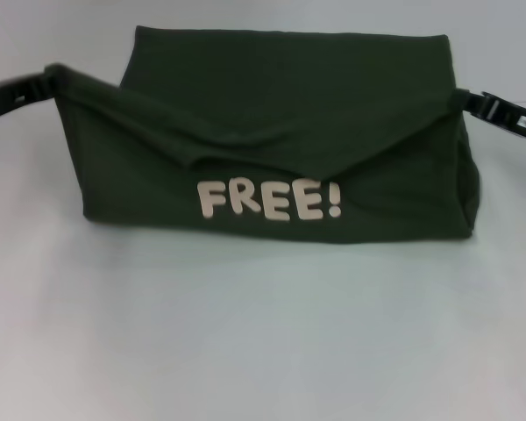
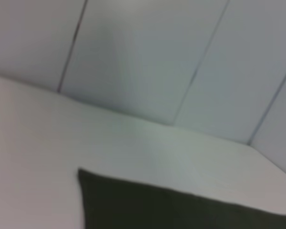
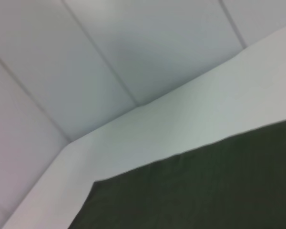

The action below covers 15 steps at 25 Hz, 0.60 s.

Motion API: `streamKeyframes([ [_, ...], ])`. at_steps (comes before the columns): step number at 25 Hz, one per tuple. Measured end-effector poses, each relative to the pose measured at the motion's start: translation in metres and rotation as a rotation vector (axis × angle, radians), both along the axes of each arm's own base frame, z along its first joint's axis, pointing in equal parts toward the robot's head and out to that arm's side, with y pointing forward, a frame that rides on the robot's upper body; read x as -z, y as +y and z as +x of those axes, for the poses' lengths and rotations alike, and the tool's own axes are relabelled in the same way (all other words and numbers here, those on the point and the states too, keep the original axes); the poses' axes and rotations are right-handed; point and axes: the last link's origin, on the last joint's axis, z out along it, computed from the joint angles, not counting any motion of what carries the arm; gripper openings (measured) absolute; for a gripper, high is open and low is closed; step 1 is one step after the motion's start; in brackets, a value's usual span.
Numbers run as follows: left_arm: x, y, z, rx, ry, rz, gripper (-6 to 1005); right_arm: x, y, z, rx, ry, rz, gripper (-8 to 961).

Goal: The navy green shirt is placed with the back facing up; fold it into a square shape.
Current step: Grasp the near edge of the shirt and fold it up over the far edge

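Head view: dark olive-green soft-fabric shirt (image 1: 280,132) lies mid-way across the pale white table (image 1: 263,333), already reduced to a wide band. A cream "FREE!" print (image 1: 270,199) shows on the near face, though the task calls the shirt plain-backed. Left gripper (image 1: 44,81) pinches the upper left corner of the cloth, closed on it; right gripper (image 1: 469,101) does the same at the upper right corner. A fold edge sags between them in a shallow V. I judge we're mid-fold, carrying the held edge away from me. Next move calls for both arms travelling together, keeping the edge taut, laying it even with the far edge before letting go. Wrist views show only cloth, table and panelled wall (image 2: 181,62).
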Motion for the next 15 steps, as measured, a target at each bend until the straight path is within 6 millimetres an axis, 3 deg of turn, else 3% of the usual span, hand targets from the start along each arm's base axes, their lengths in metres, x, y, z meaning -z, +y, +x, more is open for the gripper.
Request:
streamKeyframes([
  [7,0.004,0.020,0.021,0.075,0.068,0.108,23,0.001,0.016,-0.004,0.047,-0.012,0.114,121],
  [15,0.015,0.025,0.026,0.099,0.117,0.163,23,0.003,0.016,0.004,0.096,-0.020,0.166,129],
])
